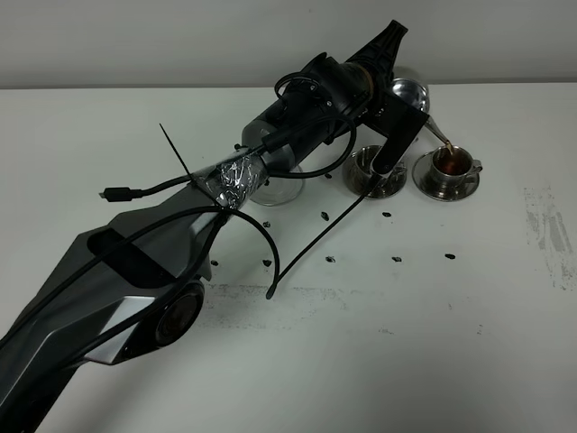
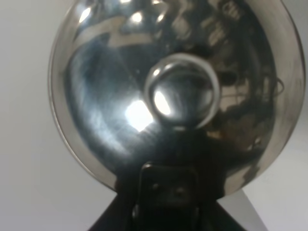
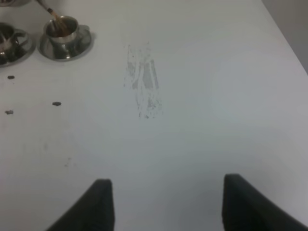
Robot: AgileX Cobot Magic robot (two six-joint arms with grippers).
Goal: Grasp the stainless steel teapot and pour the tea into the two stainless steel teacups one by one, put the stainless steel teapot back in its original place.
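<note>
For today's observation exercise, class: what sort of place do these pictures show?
Probably a robotics lab test bench, not a kitchen: a bare, scuffed white table, a robot arm patched with silver tape, and only a steel teapot and teacups as props.

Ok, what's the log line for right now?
left pincer: shut on teapot | teapot: tilted, pouring tea into right-hand teacup | right pincer: open, empty

The left teacup point(image 1: 365, 168) and steel dish point(image 1: 287, 188) are screened by the left arm point(image 1: 144, 262). The right teacup point(image 1: 448, 164) is overhung by the tilted teapot point(image 1: 411, 90). Bare table point(image 1: 469, 343) is left front-right.
</note>
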